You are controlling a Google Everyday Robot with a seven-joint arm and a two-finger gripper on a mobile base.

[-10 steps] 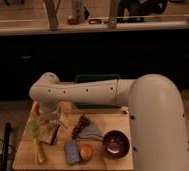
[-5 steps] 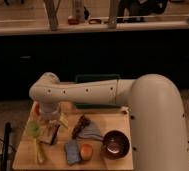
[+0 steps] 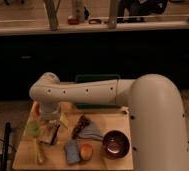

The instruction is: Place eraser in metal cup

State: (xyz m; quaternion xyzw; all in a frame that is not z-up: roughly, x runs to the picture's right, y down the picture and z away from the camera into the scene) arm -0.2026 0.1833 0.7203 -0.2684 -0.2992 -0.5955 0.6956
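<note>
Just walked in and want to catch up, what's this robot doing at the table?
The robot's arm reaches across a wooden table, with its gripper low among small items at the left end. The metal cup sits apart near the right edge, with nothing obvious inside it. A blue block and an orange piece lie just left of the cup.

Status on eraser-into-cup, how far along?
Done: nothing visible. The metal cup, at the right of the table, shows only its glossy inside. In hand: the gripper is low over the table's left, apart from the cup; a grasp can't be confirmed. Left: carrying the eraser over and dropping it in.
</note>
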